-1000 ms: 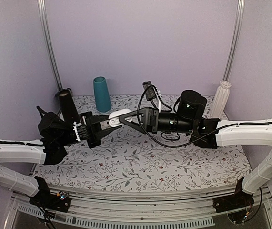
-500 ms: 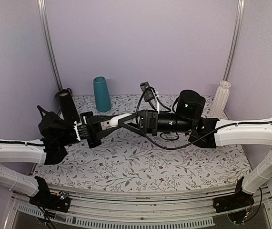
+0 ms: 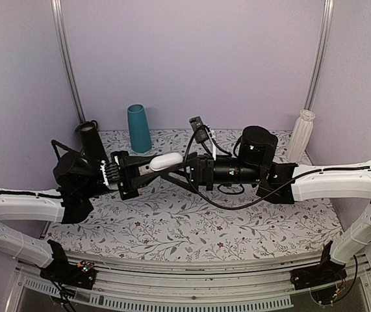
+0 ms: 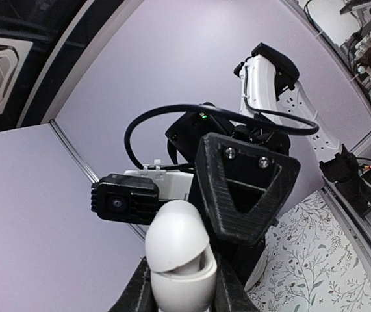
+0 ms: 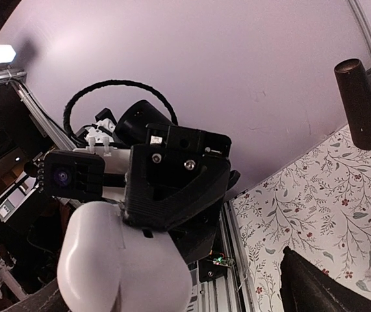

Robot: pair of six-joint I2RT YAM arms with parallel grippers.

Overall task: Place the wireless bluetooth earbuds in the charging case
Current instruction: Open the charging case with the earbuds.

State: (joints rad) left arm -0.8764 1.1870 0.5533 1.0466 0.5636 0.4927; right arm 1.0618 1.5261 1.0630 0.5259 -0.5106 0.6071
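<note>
The top camera sits high above the near edge of the worktop (image 3: pixel 191 227) and looks down and forward across all of it to the back wall (image 3: pixel 191 65), from well away. The left wrist camera looks along the left hand (image 4: pixel 180 291), tilted upward, very near the case (image 4: pixel 177 250), and faces the right hand (image 4: pixel 240 188) and its lens (image 4: pixel 115 203). The right wrist camera looks back the opposite way. All three views share the case and both hands.
</note>
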